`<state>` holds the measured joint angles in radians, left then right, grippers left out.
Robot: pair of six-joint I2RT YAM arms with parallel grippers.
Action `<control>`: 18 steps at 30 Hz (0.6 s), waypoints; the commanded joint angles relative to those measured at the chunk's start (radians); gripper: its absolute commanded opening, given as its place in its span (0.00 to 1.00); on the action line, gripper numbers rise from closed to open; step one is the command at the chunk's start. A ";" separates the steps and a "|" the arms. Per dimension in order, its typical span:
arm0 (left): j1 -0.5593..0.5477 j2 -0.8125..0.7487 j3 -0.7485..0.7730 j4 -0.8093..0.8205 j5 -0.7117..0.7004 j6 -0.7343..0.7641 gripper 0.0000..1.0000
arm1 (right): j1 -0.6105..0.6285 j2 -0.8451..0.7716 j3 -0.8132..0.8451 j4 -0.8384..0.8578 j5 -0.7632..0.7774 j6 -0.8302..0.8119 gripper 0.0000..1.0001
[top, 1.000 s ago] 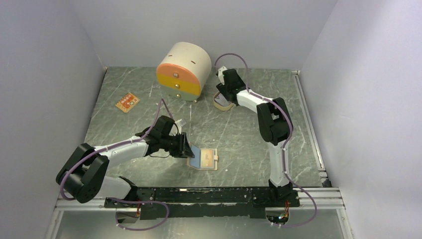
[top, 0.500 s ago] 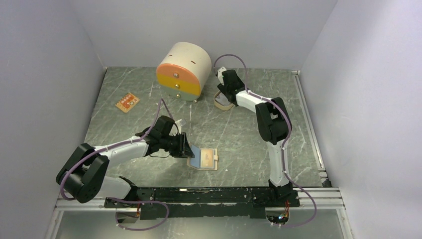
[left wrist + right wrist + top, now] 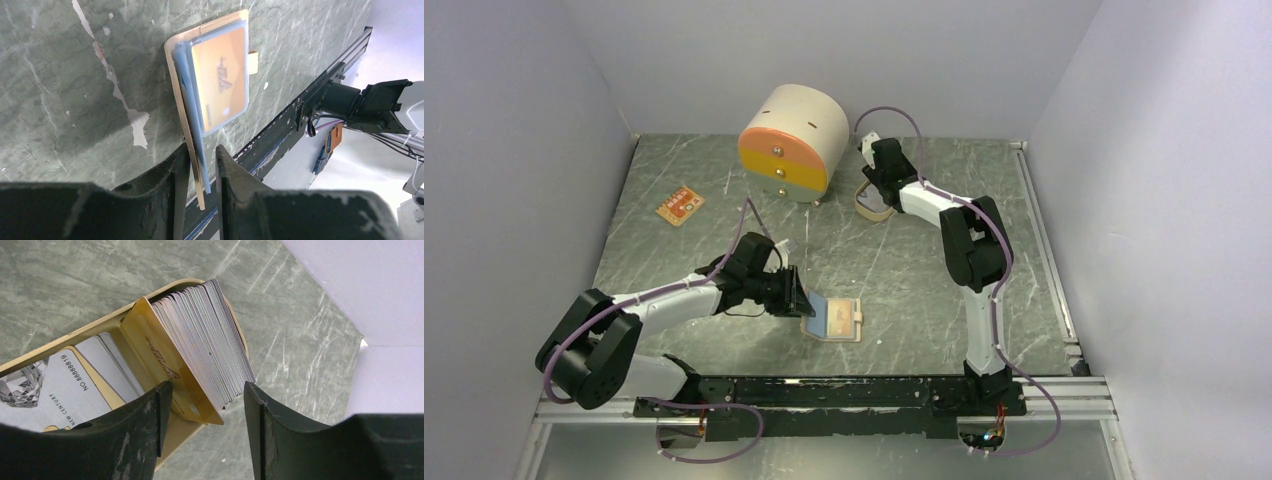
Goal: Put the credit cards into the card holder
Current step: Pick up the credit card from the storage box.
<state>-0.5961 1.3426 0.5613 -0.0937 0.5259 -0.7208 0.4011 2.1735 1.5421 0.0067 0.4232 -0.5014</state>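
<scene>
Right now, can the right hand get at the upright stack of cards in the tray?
Probably yes: the right hand is open and straddles the upright card stack in the oval tray, with nothing in between.

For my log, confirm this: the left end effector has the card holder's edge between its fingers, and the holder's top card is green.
Not green: the left wrist view shows the top card in the card holder is yellow-orange. The left end effector claim stands.
</scene>
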 commanded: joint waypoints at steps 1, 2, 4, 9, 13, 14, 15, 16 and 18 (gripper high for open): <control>0.008 -0.016 -0.013 0.033 0.011 -0.005 0.30 | -0.011 -0.038 -0.003 0.036 -0.005 0.000 0.57; 0.008 -0.015 -0.012 0.031 0.009 -0.003 0.30 | -0.011 -0.038 -0.002 0.033 -0.010 0.002 0.56; 0.008 -0.017 -0.009 0.027 0.007 -0.002 0.30 | -0.010 -0.040 -0.001 0.029 -0.021 0.005 0.54; 0.007 -0.013 -0.012 0.035 0.011 -0.006 0.30 | -0.011 -0.051 0.000 0.024 -0.034 0.011 0.48; 0.007 -0.008 -0.017 0.045 0.016 -0.011 0.30 | -0.011 -0.059 0.000 0.022 -0.039 0.010 0.44; 0.008 -0.008 -0.016 0.045 0.016 -0.011 0.30 | -0.011 -0.060 0.002 0.020 -0.039 0.011 0.44; 0.008 -0.009 -0.015 0.045 0.016 -0.011 0.30 | -0.011 -0.060 0.004 0.018 -0.037 0.009 0.44; 0.008 -0.011 -0.015 0.044 0.016 -0.011 0.30 | -0.011 -0.058 0.006 0.017 -0.035 0.009 0.43; 0.008 -0.014 -0.015 0.045 0.015 -0.011 0.31 | -0.012 -0.060 0.009 0.015 -0.034 0.010 0.43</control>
<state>-0.5961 1.3426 0.5537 -0.0788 0.5262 -0.7227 0.4007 2.1590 1.5421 0.0021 0.3771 -0.4931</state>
